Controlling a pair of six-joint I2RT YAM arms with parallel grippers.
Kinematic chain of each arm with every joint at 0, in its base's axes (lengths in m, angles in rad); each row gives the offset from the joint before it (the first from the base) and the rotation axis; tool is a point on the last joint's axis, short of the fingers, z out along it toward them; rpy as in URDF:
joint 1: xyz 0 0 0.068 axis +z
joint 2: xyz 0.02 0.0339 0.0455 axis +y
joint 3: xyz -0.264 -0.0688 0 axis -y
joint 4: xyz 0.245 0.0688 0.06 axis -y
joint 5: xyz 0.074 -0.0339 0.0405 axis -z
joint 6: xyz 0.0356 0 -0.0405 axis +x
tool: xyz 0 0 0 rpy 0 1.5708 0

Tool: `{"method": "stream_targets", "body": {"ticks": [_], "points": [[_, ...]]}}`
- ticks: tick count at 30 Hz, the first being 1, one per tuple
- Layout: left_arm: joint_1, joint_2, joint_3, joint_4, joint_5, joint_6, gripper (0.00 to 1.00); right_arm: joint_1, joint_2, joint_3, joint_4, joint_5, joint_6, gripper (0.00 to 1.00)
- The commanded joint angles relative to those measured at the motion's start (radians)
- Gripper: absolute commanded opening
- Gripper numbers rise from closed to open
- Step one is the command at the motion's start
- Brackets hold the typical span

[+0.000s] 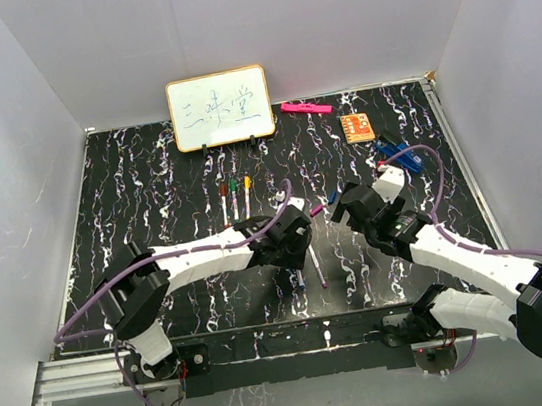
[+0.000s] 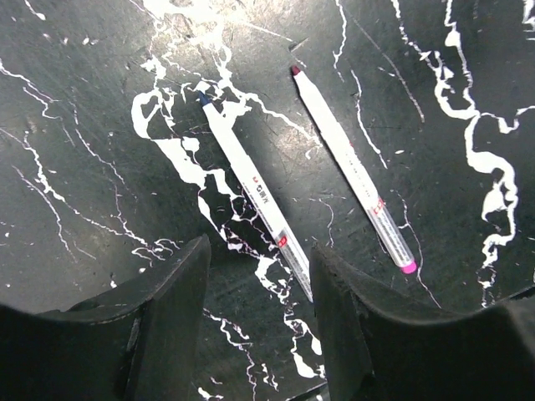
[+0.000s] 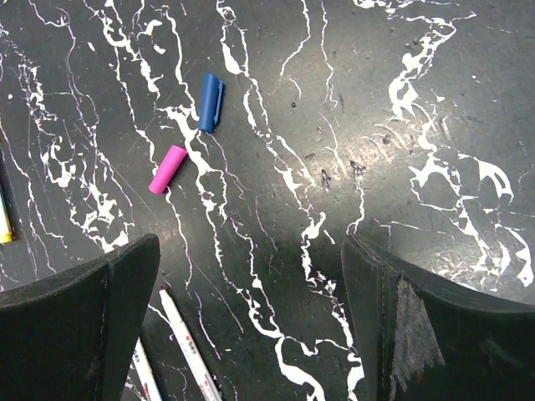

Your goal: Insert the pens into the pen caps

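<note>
Black, white-veined bench (image 1: 147, 180) fills all 3 views. The left wrist view shows a blue-tipped pen (image 2: 251, 188) lying with its rear end between the spread fingers of the left end effector (image 2: 261, 251), with a pink-ended pen (image 2: 351, 171) beside it. Only the right wrist view clearly shows the blue cap (image 3: 211, 102) and pink-purple cap (image 3: 167, 170), beyond the wide-spread, empty right end effector (image 3: 251, 251). The overhead view alone shows 3 more pens (image 1: 235, 196) farther left.

Two uncapped white pens are lying slanted on the black marbled bench (image 2: 84, 125), side by side but not touching, tips pointing up-left. The blue-tipped pen (image 2: 251, 188) runs down into the gap of the left claw (image 2: 261, 251), whose fingers (image 2: 167, 317) stand apart. The pink-ended pen (image 2: 351, 171) lies just right of it.
</note>
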State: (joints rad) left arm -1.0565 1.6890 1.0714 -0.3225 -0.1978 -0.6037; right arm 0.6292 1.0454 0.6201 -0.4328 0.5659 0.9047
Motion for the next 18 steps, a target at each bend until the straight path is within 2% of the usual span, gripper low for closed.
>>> {"method": "stream_targets", "body": {"ticks": [1,11,18], "points": [[-0.009,0.044,0.047,-0.030,0.009,0.002,0.50,0.004,-0.040,-0.011,0.003,0.057,0.024,0.88],[-0.011,0.100,0.051,-0.041,0.041,0.005,0.50,0.003,-0.049,-0.015,0.021,0.042,0.010,0.88],[-0.012,0.105,0.012,-0.172,0.046,0.074,0.47,0.003,-0.049,-0.001,0.022,0.036,0.009,0.88]]}}
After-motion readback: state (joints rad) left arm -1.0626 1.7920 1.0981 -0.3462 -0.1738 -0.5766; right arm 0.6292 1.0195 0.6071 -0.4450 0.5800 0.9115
